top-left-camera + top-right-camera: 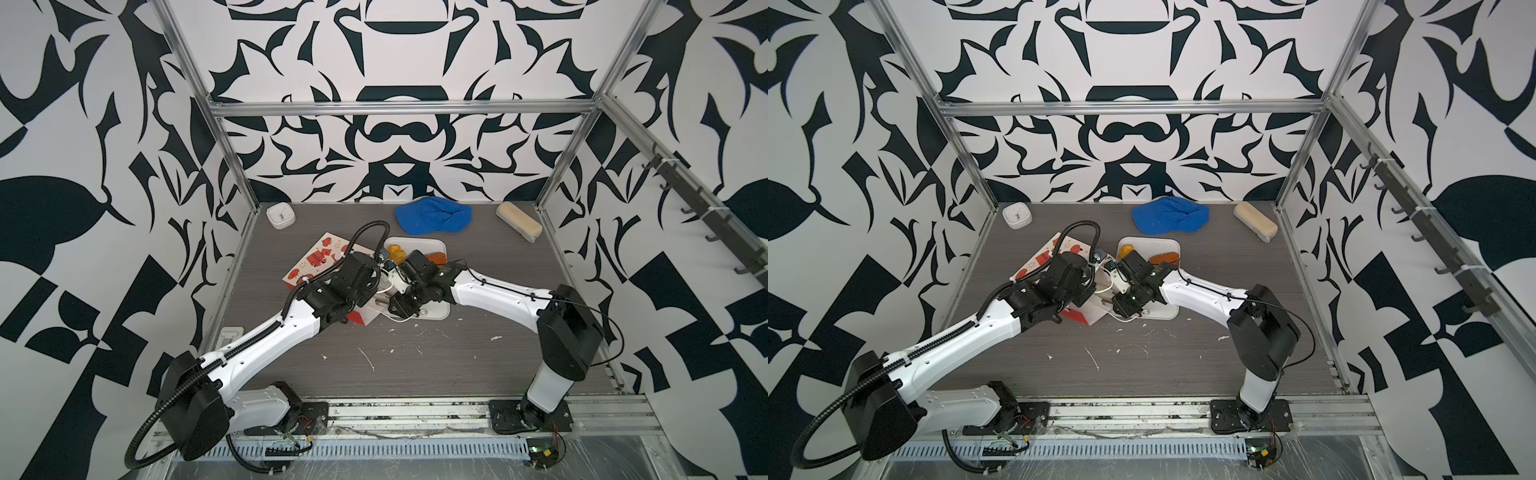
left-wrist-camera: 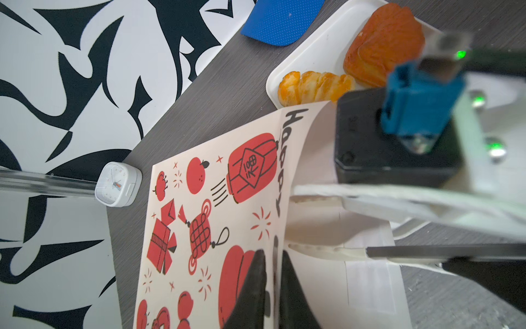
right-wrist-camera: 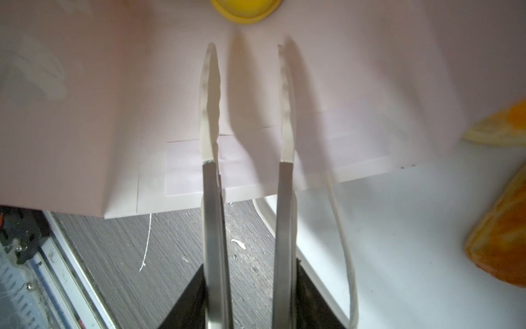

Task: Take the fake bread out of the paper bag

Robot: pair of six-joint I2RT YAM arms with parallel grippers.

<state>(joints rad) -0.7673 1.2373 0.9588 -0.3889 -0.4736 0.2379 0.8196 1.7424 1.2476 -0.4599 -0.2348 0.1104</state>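
1. Fake bread (image 1: 435, 257) is in two places. One yellow piece (image 3: 245, 10) lies deep in the paper bag (image 1: 320, 257), with only its rim visible. A croissant (image 2: 313, 87) and a brown pastry (image 2: 384, 45) already rest on the white tray (image 1: 439, 311).
2. Far left: a small white clock (image 1: 280, 215) stands on the table (image 1: 415, 353), well apart from the work.
3. Left of centre: the paper bag lies on its side, printed face up and mouth toward the tray. Its lower lip appears to overlap the tray.
4. The left gripper (image 2: 273, 273) has its black fingers pressed together on the bag's upper wall near the mouth, lifting it.
5. The right gripper (image 3: 247, 47) reaches into the mouth. Its long pale fingers stand apart with nothing between them, short of the yellow piece.
6. Handling, as a judgement: the pieces look light and glossy, so they are likely to slip. Grip the yellow piece across its narrow body, not on a rounded end.
7. The thin paper will buckle or tear if pulled hard. The loose cord handle (image 3: 344, 242) beside the right fingers could snag.
8. Right: a blue cap (image 1: 432, 218) and a beige block (image 1: 519, 221) lie at the back, not involved.
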